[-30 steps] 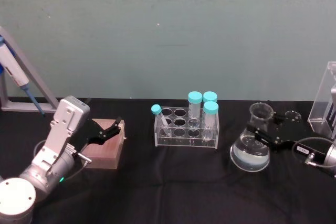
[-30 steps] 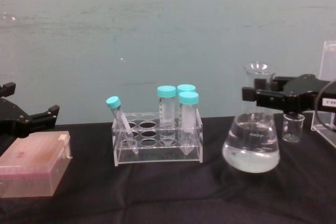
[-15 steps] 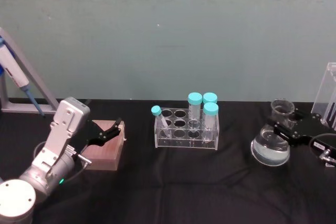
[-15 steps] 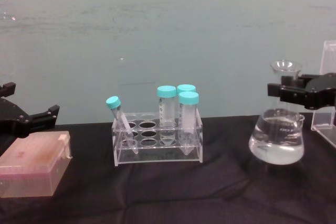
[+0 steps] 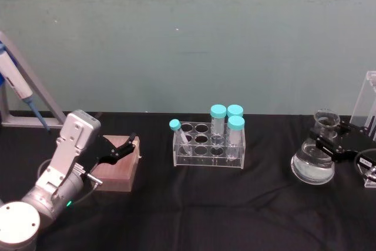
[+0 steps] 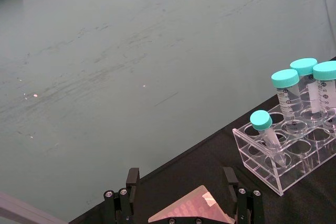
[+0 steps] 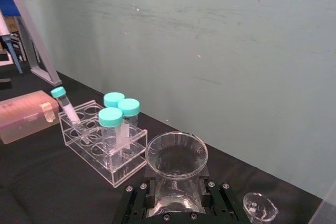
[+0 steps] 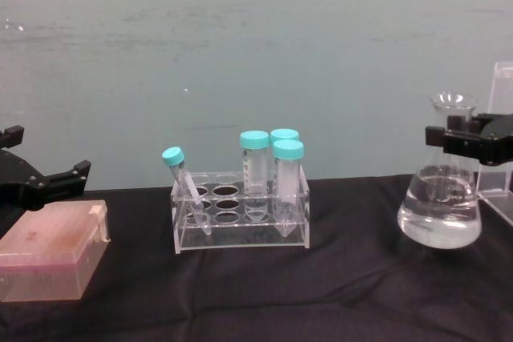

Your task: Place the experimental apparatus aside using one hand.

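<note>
The conical glass flask [image 5: 313, 168], part filled with clear liquid, is at the right of the black table, upright. My right gripper [image 5: 326, 143] is shut on its neck, and the chest view shows that gripper [image 8: 454, 138] coming in from the right edge to the flask [image 8: 440, 215]. From the right wrist I look down into the flask mouth [image 7: 177, 157] between the black fingers [image 7: 137, 199]. A small glass beaker [image 7: 260, 211] sits just beyond it. The tall acrylic stand [image 5: 368, 104] is at the far right. My left gripper [image 5: 121, 147] hangs open at the left.
A clear tube rack [image 5: 209, 146] with several teal-capped tubes stands mid-table. A pink tip box [image 5: 117, 167] lies under the left gripper [image 8: 50, 182]. A pipette on a grey stand [image 5: 17, 89] is at the far left. Black cloth lies bare between rack and flask.
The right gripper has carried the flask to the right, away from the tube rack and close to the acrylic stand. The left arm has not moved.
</note>
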`<state>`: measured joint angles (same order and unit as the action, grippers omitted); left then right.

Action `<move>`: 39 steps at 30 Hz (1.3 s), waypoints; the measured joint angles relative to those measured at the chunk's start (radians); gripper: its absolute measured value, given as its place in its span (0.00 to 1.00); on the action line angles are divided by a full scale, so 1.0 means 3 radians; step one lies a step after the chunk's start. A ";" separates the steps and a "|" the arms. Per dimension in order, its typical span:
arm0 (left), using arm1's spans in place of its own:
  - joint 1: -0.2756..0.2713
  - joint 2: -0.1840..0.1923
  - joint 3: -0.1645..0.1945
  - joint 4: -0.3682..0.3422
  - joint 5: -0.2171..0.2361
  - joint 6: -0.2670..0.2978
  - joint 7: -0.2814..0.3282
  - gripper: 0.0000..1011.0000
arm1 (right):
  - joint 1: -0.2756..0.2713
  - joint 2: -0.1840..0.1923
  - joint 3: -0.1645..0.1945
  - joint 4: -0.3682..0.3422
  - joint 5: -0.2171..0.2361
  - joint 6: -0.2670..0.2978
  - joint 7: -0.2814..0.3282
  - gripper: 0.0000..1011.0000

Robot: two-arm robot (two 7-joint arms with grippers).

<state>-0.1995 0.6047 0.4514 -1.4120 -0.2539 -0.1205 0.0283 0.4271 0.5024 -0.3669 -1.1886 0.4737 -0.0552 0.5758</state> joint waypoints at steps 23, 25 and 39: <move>0.0000 0.0000 0.0000 0.0000 0.0000 0.0000 0.0000 0.99 | -0.0046 -0.0015 0.0166 0.0096 -0.0057 0.0063 -0.0069 0.45; 0.0000 0.0000 0.0000 0.0000 0.0000 0.0000 0.0000 0.99 | -0.0046 -0.0017 0.0170 0.0101 -0.0062 0.0067 -0.0071 0.45; 0.0000 0.0000 0.0000 0.0000 0.0000 0.0000 0.0000 0.99 | -0.0048 -0.0038 0.0203 0.0151 -0.0114 0.0093 -0.0100 0.45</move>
<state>-0.1996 0.6047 0.4514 -1.4120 -0.2539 -0.1205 0.0283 0.4129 0.4910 -0.3060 -1.1432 0.4396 -0.0273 0.5457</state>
